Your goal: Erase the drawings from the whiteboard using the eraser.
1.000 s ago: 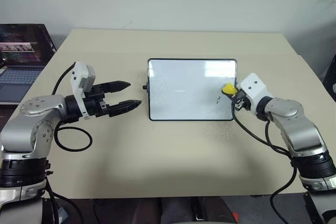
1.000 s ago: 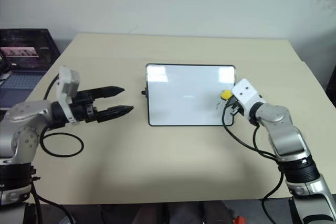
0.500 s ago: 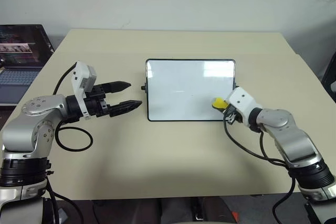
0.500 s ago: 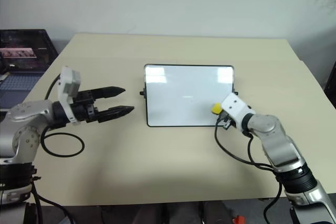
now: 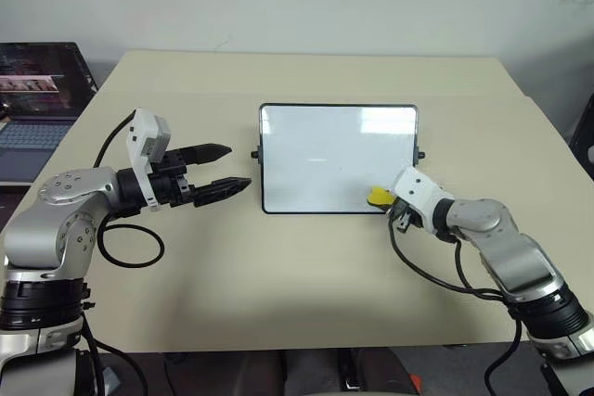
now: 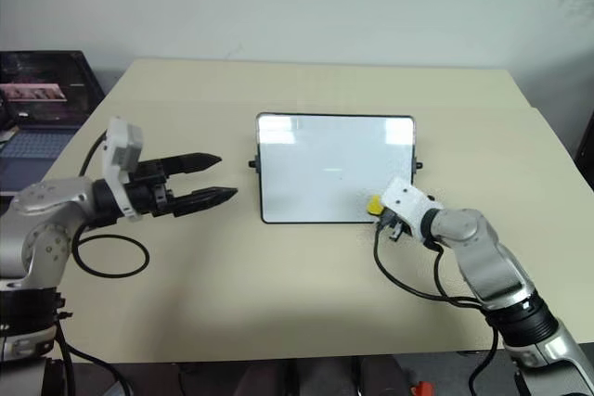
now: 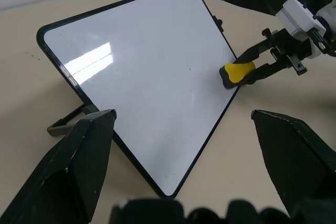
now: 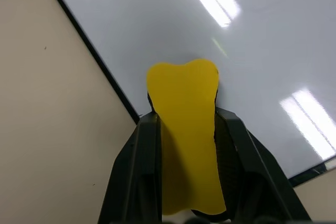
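Eraser [image 8: 185, 129], yellow, gripped by right hand [image 5: 392, 208] against glossy whiteboard [image 5: 325, 150]; left hand [image 5: 227, 167] open.

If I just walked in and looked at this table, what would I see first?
Probably the bright yellow eraser, pinched in the robot's right gripper and pressed at the near right corner of the whiteboard. The glossy board stands propped in the middle of the beige table and looks wiped clean. On the left, the other gripper hangs open, its black fingers pointing at the board.
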Available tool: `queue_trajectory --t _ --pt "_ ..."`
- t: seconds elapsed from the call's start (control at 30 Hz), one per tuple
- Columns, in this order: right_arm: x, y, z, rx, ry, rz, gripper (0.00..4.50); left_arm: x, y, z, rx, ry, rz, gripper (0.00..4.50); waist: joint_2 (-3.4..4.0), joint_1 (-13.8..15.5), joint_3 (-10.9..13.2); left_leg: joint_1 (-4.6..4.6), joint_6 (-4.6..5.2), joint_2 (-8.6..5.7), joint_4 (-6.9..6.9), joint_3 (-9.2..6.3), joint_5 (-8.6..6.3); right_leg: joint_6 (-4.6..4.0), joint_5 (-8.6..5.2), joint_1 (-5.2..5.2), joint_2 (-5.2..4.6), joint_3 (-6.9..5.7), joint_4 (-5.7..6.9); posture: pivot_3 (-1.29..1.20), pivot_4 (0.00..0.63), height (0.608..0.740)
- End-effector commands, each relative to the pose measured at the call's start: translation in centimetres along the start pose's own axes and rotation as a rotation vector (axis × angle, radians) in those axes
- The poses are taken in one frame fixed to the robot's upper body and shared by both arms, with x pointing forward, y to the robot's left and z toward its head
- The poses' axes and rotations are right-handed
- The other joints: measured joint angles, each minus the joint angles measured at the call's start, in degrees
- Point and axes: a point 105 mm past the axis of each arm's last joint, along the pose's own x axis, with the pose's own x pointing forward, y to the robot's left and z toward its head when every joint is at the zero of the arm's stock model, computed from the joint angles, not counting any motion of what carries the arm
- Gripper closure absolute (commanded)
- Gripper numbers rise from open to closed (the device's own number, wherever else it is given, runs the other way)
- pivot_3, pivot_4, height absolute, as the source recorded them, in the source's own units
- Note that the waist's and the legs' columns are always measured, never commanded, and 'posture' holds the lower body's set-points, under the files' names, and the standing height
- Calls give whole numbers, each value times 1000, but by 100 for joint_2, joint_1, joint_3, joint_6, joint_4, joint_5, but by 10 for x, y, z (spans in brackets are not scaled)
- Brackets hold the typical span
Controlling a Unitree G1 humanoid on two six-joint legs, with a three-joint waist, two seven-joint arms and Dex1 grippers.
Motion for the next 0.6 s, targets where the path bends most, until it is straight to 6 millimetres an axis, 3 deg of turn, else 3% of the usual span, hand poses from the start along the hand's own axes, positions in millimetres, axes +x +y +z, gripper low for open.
queue_trajectory --t 0.03,0.17,0.3,0.4,0.6 --pt "-33 -55 27 124 -155 -162 3489 -4 1 11 47 -17 6 0 5 3 6 -7 0 -1 1 -1 0 2 1 -4 0 -1 -3 0 150 740" --pt "-58 -99 34 237 -258 -315 3495 -4 1 10 47 -15 7 0 13 2 10 -32 0 1 -12 -13 0 4 5 -12 2 -15 -36 0 150 740" --pt "-79 -144 12 390 -265 -536 3496 -3 0 9 42 -16 6 0 12 4 10 -43 1 -2 -23 -13 -4 -22 19 -17 0 -16 -51 0 150 740" --pt "-71 -148 -17 458 -147 -610 3496 -3 0 9 41 -16 6 0 12 3 10 -45 2 -5 -37 -10 -5 -23 19 -18 -1 -14 -64 0 150 740" --pt "-41 -126 -59 604 43 -602 3496 -4 1 10 46 -14 8 0 17 -24 12 -39 2 -2 -44 -1 -5 -23 19 -23 2 -4 -54 0 150 740"
